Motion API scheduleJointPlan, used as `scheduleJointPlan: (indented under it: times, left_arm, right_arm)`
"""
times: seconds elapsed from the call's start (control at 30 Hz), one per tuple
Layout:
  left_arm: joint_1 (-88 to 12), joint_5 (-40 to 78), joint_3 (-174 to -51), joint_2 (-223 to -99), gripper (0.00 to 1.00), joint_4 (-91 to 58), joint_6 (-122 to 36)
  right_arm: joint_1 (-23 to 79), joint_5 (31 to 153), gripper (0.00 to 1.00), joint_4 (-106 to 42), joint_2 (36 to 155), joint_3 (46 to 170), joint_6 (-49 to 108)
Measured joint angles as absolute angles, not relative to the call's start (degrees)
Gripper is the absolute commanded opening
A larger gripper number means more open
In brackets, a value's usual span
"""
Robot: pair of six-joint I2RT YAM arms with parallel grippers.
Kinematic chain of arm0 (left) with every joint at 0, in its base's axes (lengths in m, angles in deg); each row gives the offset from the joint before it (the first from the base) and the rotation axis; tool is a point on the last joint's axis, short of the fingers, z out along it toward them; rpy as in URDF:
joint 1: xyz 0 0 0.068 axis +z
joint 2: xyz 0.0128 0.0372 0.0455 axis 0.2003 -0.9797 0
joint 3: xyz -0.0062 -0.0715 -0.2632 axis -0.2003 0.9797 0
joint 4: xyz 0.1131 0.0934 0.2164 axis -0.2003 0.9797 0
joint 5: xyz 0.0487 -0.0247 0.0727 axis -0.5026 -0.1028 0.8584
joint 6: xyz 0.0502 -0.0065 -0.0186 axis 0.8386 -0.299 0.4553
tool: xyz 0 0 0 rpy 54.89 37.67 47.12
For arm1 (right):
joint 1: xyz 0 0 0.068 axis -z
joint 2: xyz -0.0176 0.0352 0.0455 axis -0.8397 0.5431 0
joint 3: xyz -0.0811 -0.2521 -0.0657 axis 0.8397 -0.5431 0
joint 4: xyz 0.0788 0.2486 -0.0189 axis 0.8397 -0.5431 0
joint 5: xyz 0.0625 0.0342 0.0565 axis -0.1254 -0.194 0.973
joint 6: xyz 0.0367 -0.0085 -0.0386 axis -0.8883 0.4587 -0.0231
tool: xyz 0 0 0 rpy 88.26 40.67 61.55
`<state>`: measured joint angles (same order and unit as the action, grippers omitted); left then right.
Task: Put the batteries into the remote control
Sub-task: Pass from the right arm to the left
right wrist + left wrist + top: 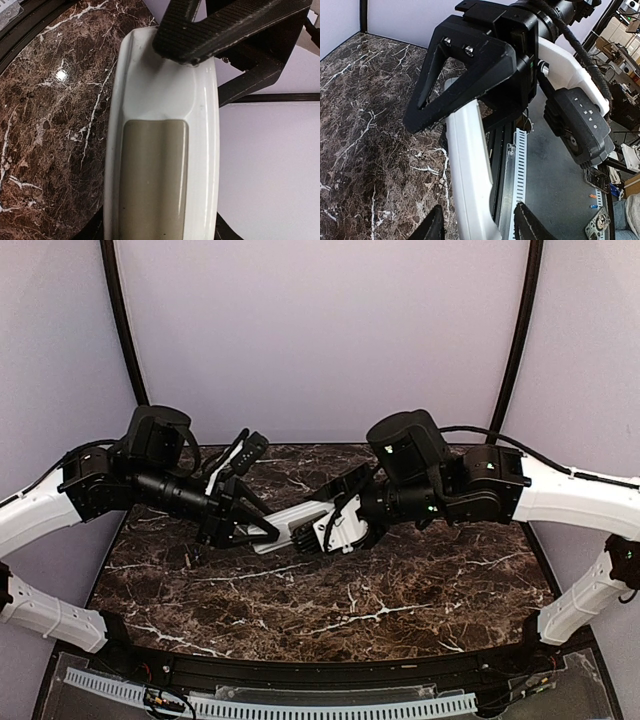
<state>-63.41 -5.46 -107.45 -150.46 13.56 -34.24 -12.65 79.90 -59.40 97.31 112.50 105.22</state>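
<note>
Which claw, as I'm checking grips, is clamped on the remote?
The right claw, clamped on the remote control; the left claw only straddles its other end, gaps showing.

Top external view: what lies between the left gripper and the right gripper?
The remote control spans from left gripper to right gripper, shown in the top view.

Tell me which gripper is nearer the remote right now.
Right. The right gripper is clamped on one end of the remote; the left gripper straddles the other end, contact unclear.
</note>
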Motion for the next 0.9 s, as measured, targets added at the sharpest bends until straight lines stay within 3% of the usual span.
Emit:
scheduleJointPlan:
  times: [0.1,0.2,0.53,0.67,0.73,0.87,0.9]
  left_arm:
    - [-63.4,-5.4,-107.5,-150.9,0.55,13.9,-33.6]
    - [-63.4,-5.2,-107.5,-151.4,0.54,14.5,-32.9]
    - [-63.4,-4.5,-107.6,-152.8,0.08,15.5,-32.2]
    - [-63.3,-4.8,-107.6,-152.6,0.00,15.4,-31.9]
    - [-63.3,-4.7,-107.6,-152.3,0.00,15.3,-31.9]
    - [-63.3,-4.0,-107.4,-151.4,0.00,14.6,-32.0]
    - [-63.3,-3.8,-107.1,-151.0,0.00,13.8,-32.2]
  right_arm:
    - [-12.6,79.6,0.06,-58.5,97.3,112.5,105.8]
    - [-12.6,79.3,0.06,-57.9,97.3,112.5,106.3]
    - [-12.6,78.6,0.06,-56.8,97.2,112.5,107.4]
    - [-12.6,78.5,0.11,-56.2,97.1,112.5,107.6]
    - [-12.7,78.4,0.26,-55.9,97.1,112.5,107.8]
    - [-12.7,77.9,0.93,-53.9,96.8,111.7,108.3]
    - [-12.7,77.6,0.98,-52.4,96.5,111.1,107.9]
